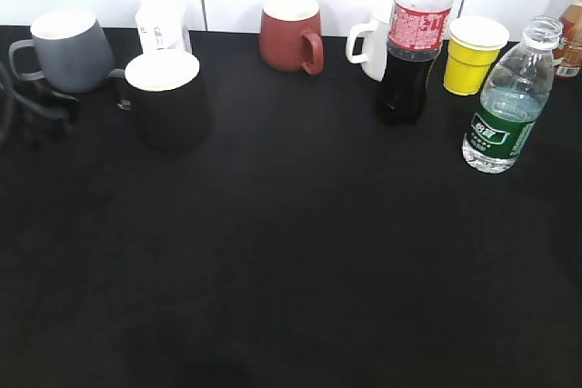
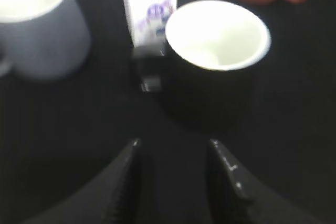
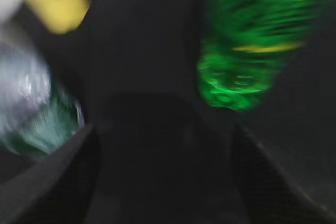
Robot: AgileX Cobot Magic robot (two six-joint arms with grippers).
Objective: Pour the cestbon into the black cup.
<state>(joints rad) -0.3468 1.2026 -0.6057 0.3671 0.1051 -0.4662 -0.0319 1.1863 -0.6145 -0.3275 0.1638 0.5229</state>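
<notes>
Mostly the black surface (image 1: 291, 279) lies bare across its front and middle, and everything stands in a row along the far edge against the white wall.

At the far left stands a smooth grey mug (image 1: 62, 50) with a side handle. Just beside it a small white carton (image 1: 162, 26) bears purple print too blurred to read. The black cup (image 1: 166, 97) stands in front of that carton, squat and round, white inside, upright, its handle toward the grey mug. In the left wrist view the left tool (image 2: 173, 174) is raised before this cup, its two dark fingers parted with nothing between them.

Further right come a brick-red mug (image 1: 291, 34), a white mug (image 1: 371, 47) half hidden behind a dark cola bottle (image 1: 411, 52) with a red label whose white writing cannot be read, and a ribbed yellow cup (image 1: 473, 54).

The cestbon (image 1: 509, 102) stands upright near the right edge, clear ribbed plastic, uncapped, its green label carrying white characters.

The right wrist view is badly smeared: the right tool (image 3: 163, 177) shows fingers spread wide and empty, with the cestbon at left and a bright green bottle (image 3: 247, 45) at right.
</notes>
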